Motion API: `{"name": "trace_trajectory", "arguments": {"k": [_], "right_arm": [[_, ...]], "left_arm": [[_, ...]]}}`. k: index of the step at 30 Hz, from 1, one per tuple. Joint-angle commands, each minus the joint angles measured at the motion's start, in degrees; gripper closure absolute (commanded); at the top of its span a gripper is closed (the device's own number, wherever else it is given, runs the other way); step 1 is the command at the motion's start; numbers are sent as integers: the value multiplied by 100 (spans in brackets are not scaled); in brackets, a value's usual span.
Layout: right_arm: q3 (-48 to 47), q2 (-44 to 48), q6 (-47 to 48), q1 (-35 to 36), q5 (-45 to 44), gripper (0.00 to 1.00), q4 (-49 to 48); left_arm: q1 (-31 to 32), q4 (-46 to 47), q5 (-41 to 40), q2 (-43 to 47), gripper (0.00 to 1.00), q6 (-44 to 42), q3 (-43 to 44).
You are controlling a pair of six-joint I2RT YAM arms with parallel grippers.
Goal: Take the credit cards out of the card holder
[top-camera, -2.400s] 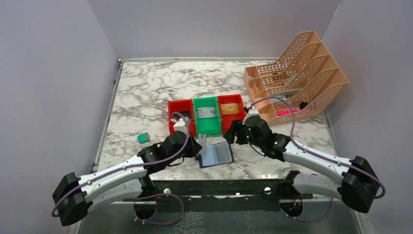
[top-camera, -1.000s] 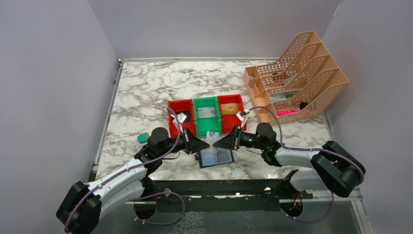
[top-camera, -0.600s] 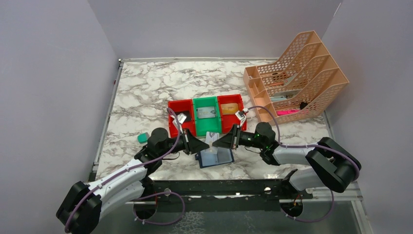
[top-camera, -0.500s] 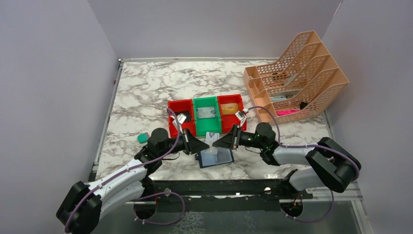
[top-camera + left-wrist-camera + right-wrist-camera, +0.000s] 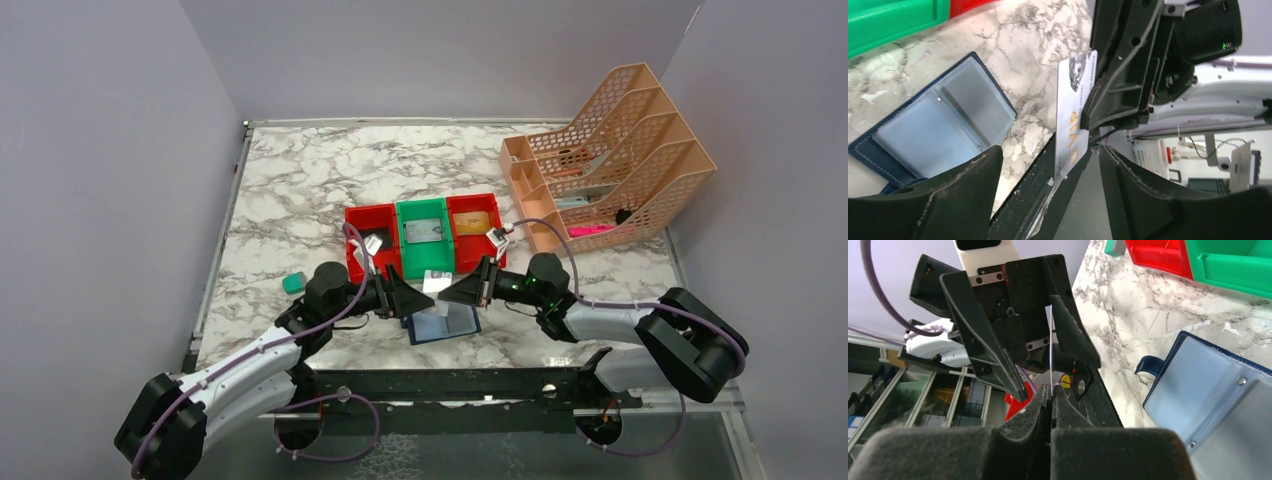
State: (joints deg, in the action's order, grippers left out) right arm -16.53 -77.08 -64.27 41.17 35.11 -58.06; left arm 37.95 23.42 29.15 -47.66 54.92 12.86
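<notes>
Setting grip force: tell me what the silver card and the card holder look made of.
Silver card: probably rigid plastic, smooth satin finish; it stands flat and unbent, with printed gold lettering. Card holder: navy cover looks like leather or imitation, stitched along the edge; inner pockets look like soft translucent plastic, faintly glossy.

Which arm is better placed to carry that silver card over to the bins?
Right. The right tool is clamped shut on the silver card, while the left tool stands open on either side of it, gripping nothing.
</notes>
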Motion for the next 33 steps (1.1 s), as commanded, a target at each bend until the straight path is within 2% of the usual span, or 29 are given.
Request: {"name": "trace_trajectory", "arguments": {"k": [1, 6, 11, 16, 22, 24, 30, 33], "right_arm": [[138, 336, 221, -21, -367, 97, 398], [156, 757, 486, -39, -708, 99, 1107], [151, 1380, 803, -39, -1221, 99, 2012], [-40, 1979, 1271, -39, -1825, 99, 3075], [-500, 2371, 2222, -39, -2431, 99, 4087], [-700, 2396, 2606, -39, -2576, 99, 4212], [-1663, 1893, 3855, -39, -2774, 99, 4615], [-2243, 1299, 4380, -39, -2823, 99, 4865]], "left_arm": [[-3, -1714, -720, 181, 22, -701, 768], [-3, -3922, -1954, -126, 9, -1705, 1886], [3, -5232, -3055, -668, 3, -2148, 3001], [-2, -5670, -4260, -789, 1, -2579, 3595], [-78, -5827, -5998, -886, 1, -3099, 3582], [-328, -5745, -6014, -1015, 1, -3329, 3498], [-1476, -4976, -4935, -980, 1, -3466, 2935], [-1741, -5017, -5160, -843, 1, -3509, 2873]]}}
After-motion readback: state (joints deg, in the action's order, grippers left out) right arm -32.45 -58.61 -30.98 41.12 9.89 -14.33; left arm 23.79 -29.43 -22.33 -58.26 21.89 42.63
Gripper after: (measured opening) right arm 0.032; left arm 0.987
